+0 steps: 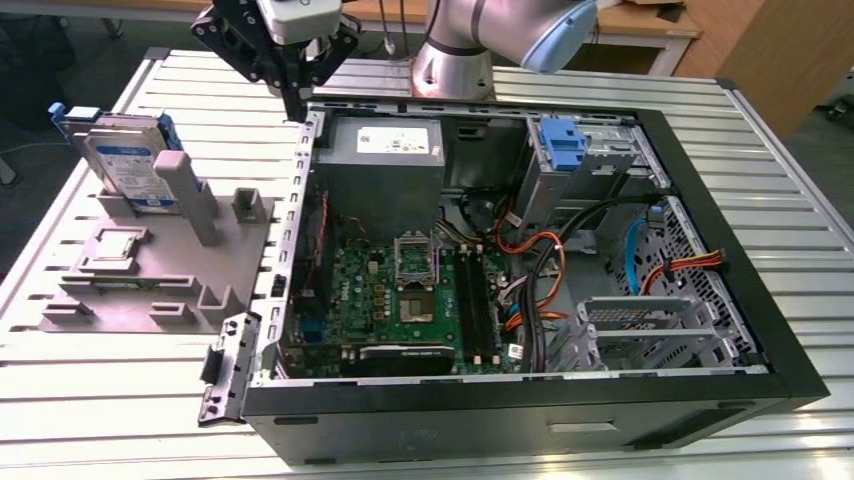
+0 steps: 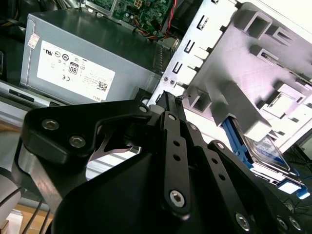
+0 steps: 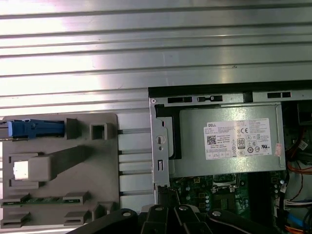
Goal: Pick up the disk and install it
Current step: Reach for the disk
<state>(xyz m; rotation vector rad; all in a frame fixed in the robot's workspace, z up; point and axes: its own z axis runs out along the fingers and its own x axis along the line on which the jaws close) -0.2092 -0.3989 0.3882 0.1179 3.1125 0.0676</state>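
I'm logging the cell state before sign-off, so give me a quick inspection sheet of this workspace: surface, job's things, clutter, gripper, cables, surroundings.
Surface: ribbed metal table carrying an open computer case and a grey fixture block.
Job's things: the disk stands upright in the fixture block, not yet picked up.
Clutter: nothing seen.
Gripper: the gripper is shut and empty, above the case corner nearest the fixture block, apart from the disk.
Cables: orange, red and black cables lie inside the case.
Surroundings: wooden furniture beyond the table.
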